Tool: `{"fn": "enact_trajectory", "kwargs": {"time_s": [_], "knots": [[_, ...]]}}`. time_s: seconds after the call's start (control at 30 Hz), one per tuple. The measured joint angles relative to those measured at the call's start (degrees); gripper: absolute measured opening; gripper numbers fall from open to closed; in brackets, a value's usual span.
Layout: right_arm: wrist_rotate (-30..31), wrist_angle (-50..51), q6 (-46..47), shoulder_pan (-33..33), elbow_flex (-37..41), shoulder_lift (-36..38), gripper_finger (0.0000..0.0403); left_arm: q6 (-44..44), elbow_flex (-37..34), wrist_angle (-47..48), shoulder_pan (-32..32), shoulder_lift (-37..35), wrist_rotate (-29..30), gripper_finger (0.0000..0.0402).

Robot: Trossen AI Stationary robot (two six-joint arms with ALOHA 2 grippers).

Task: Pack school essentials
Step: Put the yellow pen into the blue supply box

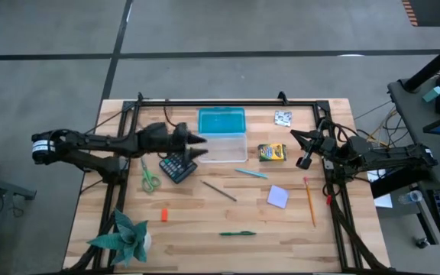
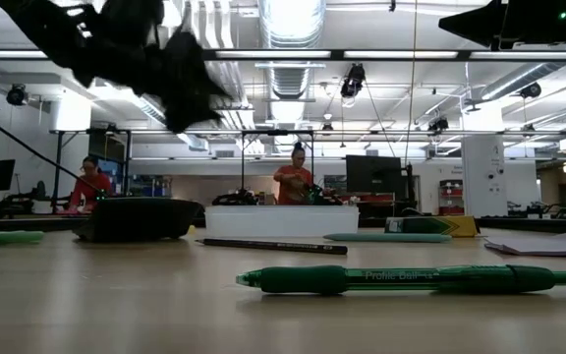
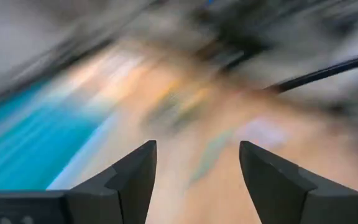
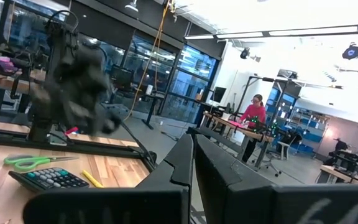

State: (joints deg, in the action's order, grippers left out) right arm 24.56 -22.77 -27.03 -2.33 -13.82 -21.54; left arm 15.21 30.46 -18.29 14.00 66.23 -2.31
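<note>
- Plant decoration [image 1: 124, 237]: front-left corner of tabletop.
- Left gripper [image 1: 198, 146]: above tabletop, over left edge of clear box [image 1: 222, 147]; fingers [image 3: 132, 180] half open, nothing betw. them. Left wrist view smeared.
- Scissors [image 1: 149, 175], green handles: left of calculator [image 1: 177, 166], below left arm.
- Orange eraser [image 1: 163, 215]: front-left area.
- Teal lid [image 1: 221, 121]: near back edge, touching box.
- Dark pencil [image 1: 218, 191], teal pen [image 1: 250, 173]: mid-table. Green pen [image 1: 237, 233]: near front edge.
- Crayon pack [image 1: 271, 152]: just right of box.
- Lavender pad [image 1: 278, 196], orange pencil [image 1: 309, 202]: right side.
- Right gripper [image 1: 299, 147]: near right edge, beside crayon pack; fingers closed together, empty.
</note>
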Motion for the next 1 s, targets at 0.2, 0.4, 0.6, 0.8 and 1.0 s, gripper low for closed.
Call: {"fn": "enact_trajectory", "kwargs": {"time_s": [0.2, 0.4, 0.6, 0.8, 1.0], "knots": [[0.01, -0.21, -0.94, 0.01, 0.0, 0.0, 0.0009, 6.94, 1.68, 24.84, 5.39, -0.76, 9.14, 0.0212], [0.04, -0.52, -1.75, 0.01, 0.0, 0.02, 0.0009, -1.53, 1.55, 26.27, 11.13, 4.07, 7.69, 0.0212], [0.04, -1.7, -3.03, 0.01, 0.0, 0.02, 0.0009, -20.01, 2.3, 22.69, 13.27, 11.84, 7.18, 0.0212], [0.06, -1.7, -3.82, 0.02, 0.0, 0.02, 0.0009, -20.68, 3.48, 20.15, 17.01, 19.03, 7.18, 0.0212], [0.13, -1.53, -3.71, 0.0, 0.0, 0.02, 0.0009, -20.56, 3.71, 15.22, 17.9, 23.43, 6.75, 0.0198]]}}
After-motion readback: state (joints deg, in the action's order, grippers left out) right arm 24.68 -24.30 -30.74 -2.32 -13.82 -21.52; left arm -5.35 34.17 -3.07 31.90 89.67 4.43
